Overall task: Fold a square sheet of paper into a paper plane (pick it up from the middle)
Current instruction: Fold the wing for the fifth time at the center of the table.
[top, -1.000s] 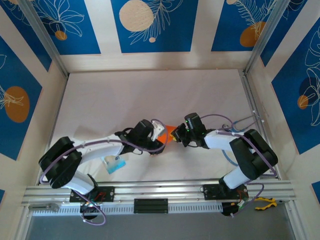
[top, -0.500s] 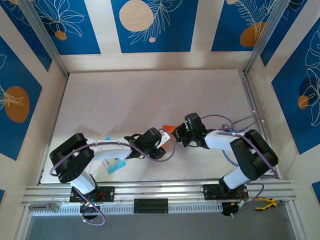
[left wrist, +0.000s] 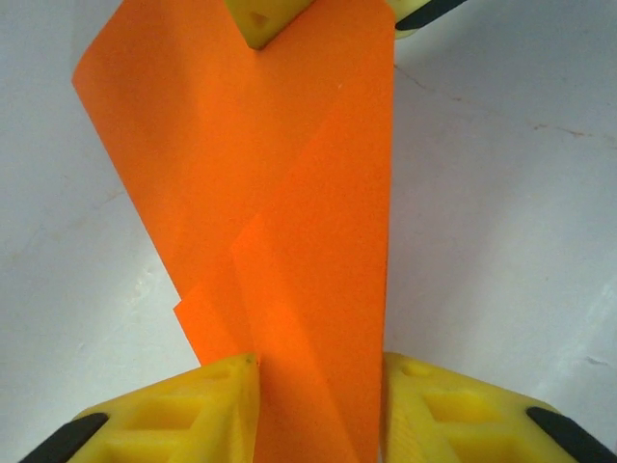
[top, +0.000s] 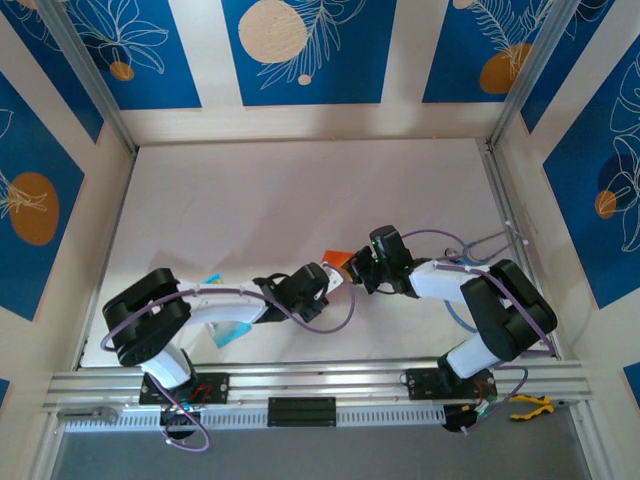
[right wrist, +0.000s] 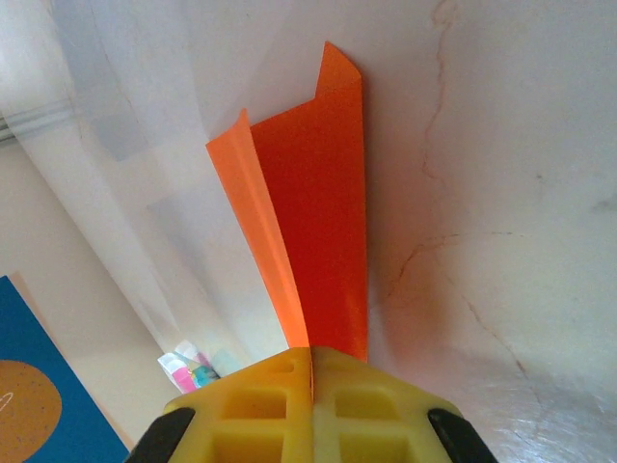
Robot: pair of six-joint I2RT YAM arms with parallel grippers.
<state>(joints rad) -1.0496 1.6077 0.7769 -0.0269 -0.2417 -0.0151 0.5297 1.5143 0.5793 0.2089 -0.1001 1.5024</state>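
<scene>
While the right hand [right wrist: 310, 359] is clamped shut on one end of the folded orange paper [left wrist: 308, 193], the left hand [left wrist: 318, 376] sits at the other end. Its fingers are apart, one on each side of the strip's width, and they pinch nothing. The paper spans the gap between the two hands near the front middle of the white counter [top: 300, 190]; whether it touches the surface I cannot tell. It is creased lengthwise with an overlapping flap, and its layers splay open away from the right hand's grip.

The risk, I judge, lies in the next squeeze. If the left hand closes across the width, it could buckle the strip rather than flatten a crease. A pull with both hands clamped could tear such thin paper or slide it out of the right hand. The loose layers may also spring apart, so a new fold lands crooked.
</scene>
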